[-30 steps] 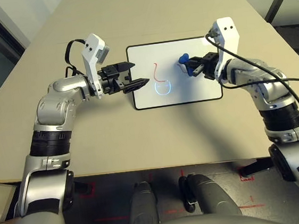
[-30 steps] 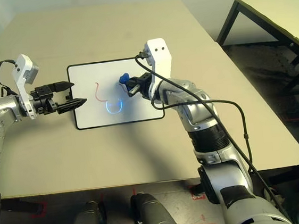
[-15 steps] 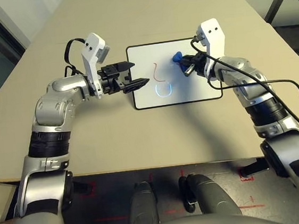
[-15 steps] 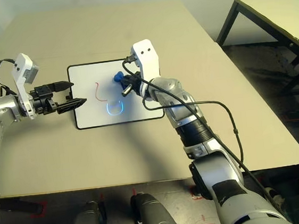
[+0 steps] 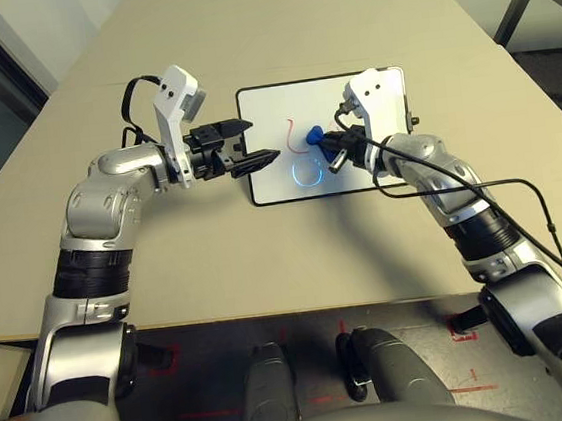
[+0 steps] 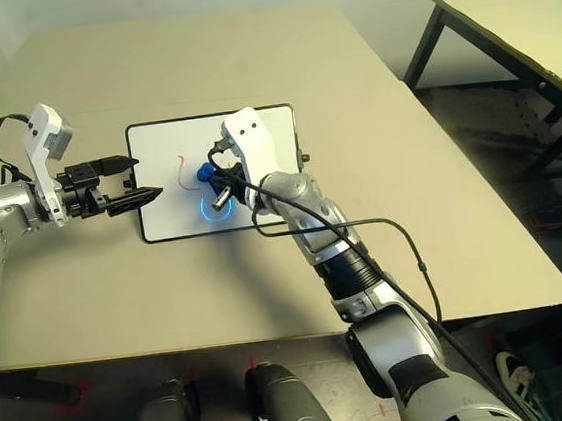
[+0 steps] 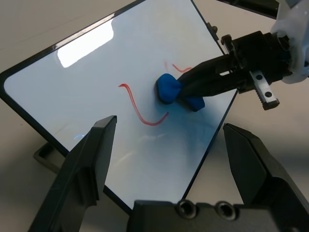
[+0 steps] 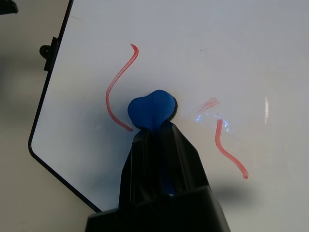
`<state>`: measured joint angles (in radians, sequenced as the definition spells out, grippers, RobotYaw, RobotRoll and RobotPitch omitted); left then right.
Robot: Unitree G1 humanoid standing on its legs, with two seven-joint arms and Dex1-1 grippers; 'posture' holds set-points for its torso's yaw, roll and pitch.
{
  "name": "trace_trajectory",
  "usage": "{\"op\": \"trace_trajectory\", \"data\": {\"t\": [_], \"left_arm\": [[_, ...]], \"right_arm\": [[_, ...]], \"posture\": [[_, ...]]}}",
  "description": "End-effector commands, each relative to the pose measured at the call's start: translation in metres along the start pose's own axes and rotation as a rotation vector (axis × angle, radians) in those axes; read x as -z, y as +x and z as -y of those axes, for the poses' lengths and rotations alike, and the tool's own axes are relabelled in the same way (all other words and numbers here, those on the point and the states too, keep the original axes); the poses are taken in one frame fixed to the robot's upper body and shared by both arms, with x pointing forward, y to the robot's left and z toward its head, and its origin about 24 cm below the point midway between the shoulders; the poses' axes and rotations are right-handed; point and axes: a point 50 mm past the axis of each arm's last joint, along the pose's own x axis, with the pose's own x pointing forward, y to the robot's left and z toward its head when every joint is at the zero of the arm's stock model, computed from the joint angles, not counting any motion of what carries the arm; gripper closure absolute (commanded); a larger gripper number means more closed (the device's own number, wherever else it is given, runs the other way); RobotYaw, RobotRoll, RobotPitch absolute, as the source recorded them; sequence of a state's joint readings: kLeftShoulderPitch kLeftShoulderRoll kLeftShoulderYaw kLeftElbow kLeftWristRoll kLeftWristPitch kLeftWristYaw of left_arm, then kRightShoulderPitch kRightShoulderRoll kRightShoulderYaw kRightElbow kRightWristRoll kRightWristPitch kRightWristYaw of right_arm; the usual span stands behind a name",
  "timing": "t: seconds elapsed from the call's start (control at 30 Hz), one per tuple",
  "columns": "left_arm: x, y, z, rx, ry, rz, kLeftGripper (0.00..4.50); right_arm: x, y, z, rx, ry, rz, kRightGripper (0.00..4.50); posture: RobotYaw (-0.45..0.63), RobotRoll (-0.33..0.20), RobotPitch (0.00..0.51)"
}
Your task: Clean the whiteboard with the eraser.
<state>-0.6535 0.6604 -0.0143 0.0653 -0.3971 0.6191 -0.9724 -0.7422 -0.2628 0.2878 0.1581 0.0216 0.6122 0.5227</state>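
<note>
On the left, the left tool [image 5: 254, 140] hangs at the left edge of the whiteboard [image 5: 378, 175], its two black fingers spread wide with nothing between them, so the board is not pinned on that side. The whiteboard lies flat on the tan table [image 5: 215, 248], a thin rigid panel in a black frame with small side knobs; it looks light and slick enough to skate under a sideways push, so steadying would best be done on the frame edge or a knob, not on the glossy face. Near its middle the eraser [image 8: 152, 107] sits pressed on the white surface between two red marker strokes, with a blue curved light reflection close by. It reads as a soft, light foam block: its blue body bulges out past the fingers, so it likely gives under a squeeze and is best held across its rear half, leaving the front free to rub. The right tool [image 8: 159, 140] is closed tight around that rear half. No brand, label or readable writing shows anywhere; the marks are scribbles, not letters.
</note>
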Motion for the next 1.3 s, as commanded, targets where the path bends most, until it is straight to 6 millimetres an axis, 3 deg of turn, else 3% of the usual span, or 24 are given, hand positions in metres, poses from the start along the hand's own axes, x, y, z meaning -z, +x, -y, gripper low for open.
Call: {"op": "trace_trajectory", "data": {"t": [0.03,0.23,0.37,0.73,0.9,1.07,1.3], "left_arm": [[0.0,-0.003,0.002,-0.005,0.003,-0.002,0.0],[0.002,-0.002,0.003,-0.001,-0.002,-0.002,0.0],[0.002,-0.001,0.004,0.002,-0.005,-0.002,0.0],[0.003,-0.002,0.005,0.004,-0.008,-0.005,0.0],[0.004,-0.002,0.006,0.003,-0.011,-0.006,0.0],[0.004,-0.003,0.006,0.001,-0.011,-0.007,0.0],[0.006,-0.003,0.006,0.002,-0.015,-0.01,0.0]], "right_arm": [[0.007,-0.003,0.023,0.115,0.021,-0.052,4.39],[-0.009,-0.01,0.045,0.223,0.028,-0.018,4.39],[-0.012,-0.01,0.046,0.23,0.031,-0.017,4.39],[0.016,-0.001,0.005,0.078,0.078,-0.118,4.4],[0.03,0.001,-0.004,0.051,0.094,-0.162,4.4],[0.035,0.0,0.008,0.104,0.101,-0.174,4.4],[0.017,-0.011,0.043,0.252,0.101,-0.122,4.4]], "posture": [[-0.05,0.0,0.102],[-0.05,0.0,0.105],[-0.06,0.0,0.107],[-0.05,0.0,0.113],[-0.04,0.0,0.115],[-0.04,0.0,0.116],[-0.05,0.0,0.12]]}}
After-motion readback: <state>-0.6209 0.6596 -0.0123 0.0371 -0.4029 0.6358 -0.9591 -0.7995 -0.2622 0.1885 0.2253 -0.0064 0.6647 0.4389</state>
